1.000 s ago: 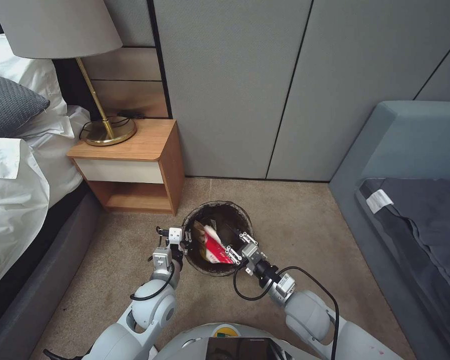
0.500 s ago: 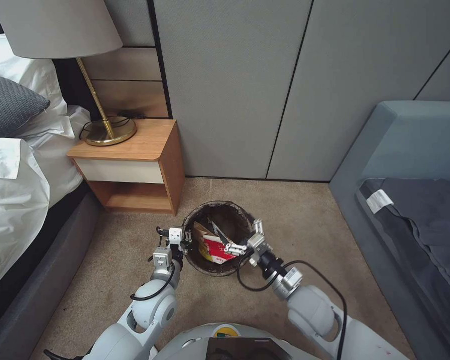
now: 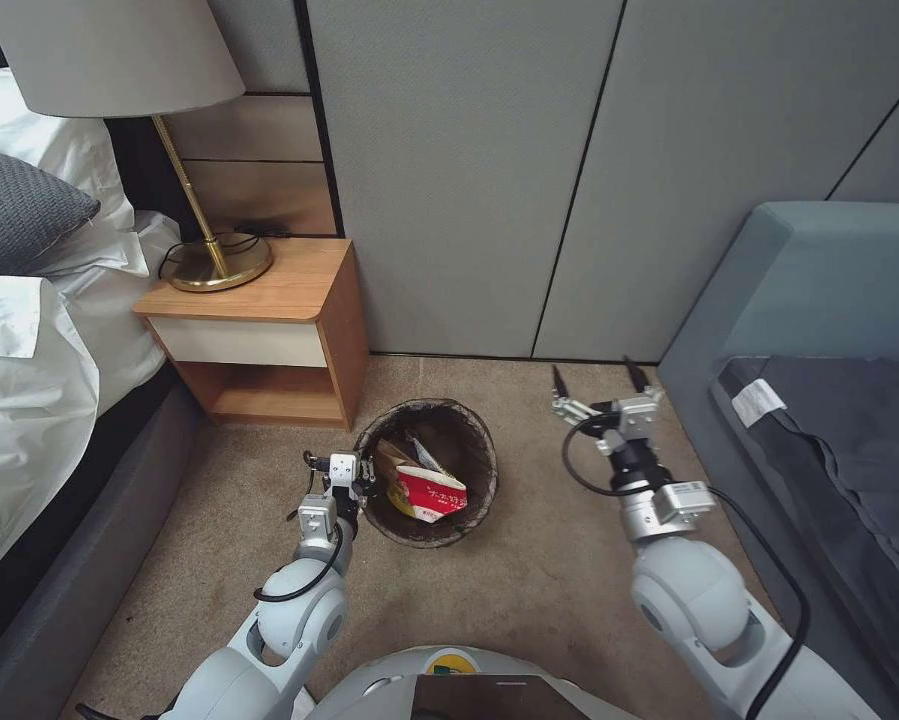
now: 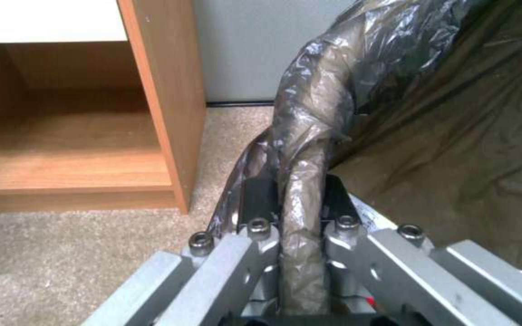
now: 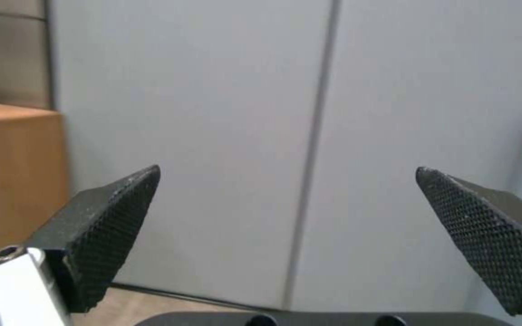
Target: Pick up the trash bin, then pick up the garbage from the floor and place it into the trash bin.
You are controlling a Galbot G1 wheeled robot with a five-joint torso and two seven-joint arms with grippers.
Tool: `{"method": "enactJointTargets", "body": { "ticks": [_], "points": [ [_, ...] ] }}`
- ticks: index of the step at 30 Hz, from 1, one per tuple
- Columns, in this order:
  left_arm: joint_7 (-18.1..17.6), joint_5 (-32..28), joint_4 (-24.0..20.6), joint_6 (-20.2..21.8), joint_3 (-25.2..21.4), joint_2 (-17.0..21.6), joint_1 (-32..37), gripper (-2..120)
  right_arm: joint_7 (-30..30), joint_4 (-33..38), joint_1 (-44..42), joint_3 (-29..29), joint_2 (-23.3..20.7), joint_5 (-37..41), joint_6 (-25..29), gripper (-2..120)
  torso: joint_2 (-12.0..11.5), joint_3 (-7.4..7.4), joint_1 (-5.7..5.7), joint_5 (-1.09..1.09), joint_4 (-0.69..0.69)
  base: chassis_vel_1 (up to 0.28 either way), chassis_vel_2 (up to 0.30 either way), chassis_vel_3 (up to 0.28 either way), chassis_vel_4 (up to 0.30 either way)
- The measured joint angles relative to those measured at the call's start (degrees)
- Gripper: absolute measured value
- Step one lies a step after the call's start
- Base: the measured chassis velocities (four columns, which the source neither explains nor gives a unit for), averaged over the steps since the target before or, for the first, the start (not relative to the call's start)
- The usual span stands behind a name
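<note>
Beige floor (image 3: 529,590) beside the nightstand (image 3: 269,330): my left gripper (image 3: 361,483) clamps the trash bin (image 3: 474,440) rim; right of the bin, my right gripper (image 3: 597,383) spreads wide, empty.

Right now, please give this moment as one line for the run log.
left claw: shut on bin rim | right claw: open, empty, raised beside bin | red-white carton: inside bin

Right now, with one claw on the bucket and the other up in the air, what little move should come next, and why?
Probably a look around for more litter. The left gripper is clamped on the trash bin rim, and a red-white carton lies inside. The right gripper is open and empty, raised near the wall, and the floor nearby looks bare.
</note>
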Motion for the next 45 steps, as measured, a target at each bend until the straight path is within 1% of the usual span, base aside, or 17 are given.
{"method": "enactJointTargets", "body": {
  "ticks": [1,2,4,5,6,7,9,11,13,17,26,45],
  "points": [
    [0.0,0.0,0.0,0.0,-0.3,0.0,0.0,2,0.1,0.2,-1.6,1.3,0.8,-0.5,0.0,100,0.0,0.00,0.00,0.00,-0.01,0.000,0.000,0.000,0.000],
    [0.0,0.0,0.0,0.0,-0.3,0.0,0.0,2,0.1,0.2,-1.6,1.3,0.8,-0.5,0.0,100,0.0,0.00,0.00,0.00,-0.01,0.000,0.000,0.000,0.000],
    [-0.1,0.0,0.0,-0.1,-0.6,0.0,0.1,2,0.2,0.2,-3.9,2.9,2.6,-1.8,0.1,100,0.0,0.00,0.00,0.00,-0.01,0.000,0.000,0.000,0.000],
    [-0.1,0.1,0.0,-0.2,-0.8,-0.1,0.1,2,0.3,-0.2,-5.0,3.3,3.9,-2.8,0.6,100,0.0,0.00,0.00,-0.01,-0.01,0.000,0.000,0.000,0.000],
    [-0.1,0.1,0.0,-0.2,-0.8,-0.1,0.1,2,0.3,-0.2,-5.0,3.3,3.9,-2.8,0.6,100,0.0,0.00,0.00,-0.01,-0.01,0.000,0.000,0.000,0.000],
    [-0.1,0.2,0.0,-0.2,-1.0,-0.1,0.1,2,0.3,-0.8,-5.8,3.4,4.9,-3.5,1.0,100,0.0,0.00,0.00,-0.01,0.00,0.000,0.000,0.000,0.000],
    [-0.2,0.3,-0.2,-0.4,-1.5,-0.2,0.5,2,0.2,-2.4,-6.8,3.1,6.7,-5.2,2.4,100,0.0,0.00,0.00,-0.01,-0.01,0.000,0.000,0.000,0.000],
    [-0.2,0.4,-0.3,-0.4,-1.8,-0.3,0.7,2,0.2,-3.4,-7.0,2.7,7.5,-5.8,3.1,100,0.0,0.00,0.00,-0.01,-0.01,0.000,0.000,0.000,0.000],
    [-0.2,0.8,-0.7,-0.5,-2.6,-0.5,1.4,2,0.0,-5.5,-7.0,1.7,9.0,-6.8,4.3,100,0.0,0.00,0.00,0.00,0.01,0.000,0.000,0.000,0.000],
    [-0.3,0.8,-0.9,-0.6,-3.1,-0.6,1.8,2,-0.1,-6.7,-7.1,0.7,10.0,-7.5,4.8,100,0.0,0.00,0.00,0.00,0.01,0.000,0.000,0.000,0.000],
    [-0.8,-0.3,-1.3,-0.7,-3.1,-0.8,2.0,2,-0.1,-6.9,-7.1,-0.9,10.9,-8.4,5.0,100,0.0,0.00,0.00,-0.01,0.00,0.000,0.000,0.000,0.000],
    [-0.9,-0.6,-1.6,-0.2,-3.2,-1.0,2.1,2,0.2,-7.3,-6.0,-1.8,10.3,-8.3,4.6,100,0.0,0.00,0.00,0.00,0.00,0.013,0.017,0.016,0.016]
  ]
}}
